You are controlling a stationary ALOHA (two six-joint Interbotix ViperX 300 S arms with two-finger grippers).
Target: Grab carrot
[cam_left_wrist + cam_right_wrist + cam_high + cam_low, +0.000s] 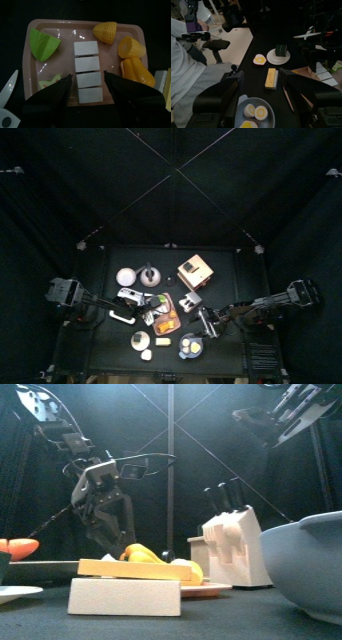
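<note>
Here the left fingers (57, 92) stand spread, pointing down over the pink tray (40, 25) at the counter's middle. The tray holds four white cubes (87, 65), corn (105, 31), a green wedge (43, 45) and the carrot (139, 70), which lies flat lengthwise along one side wall. The right fingers (221, 97), also spread, hang raised near the right edge.

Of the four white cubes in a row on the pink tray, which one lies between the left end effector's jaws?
The end white cube of the row, flanked by both open jaws.
</note>
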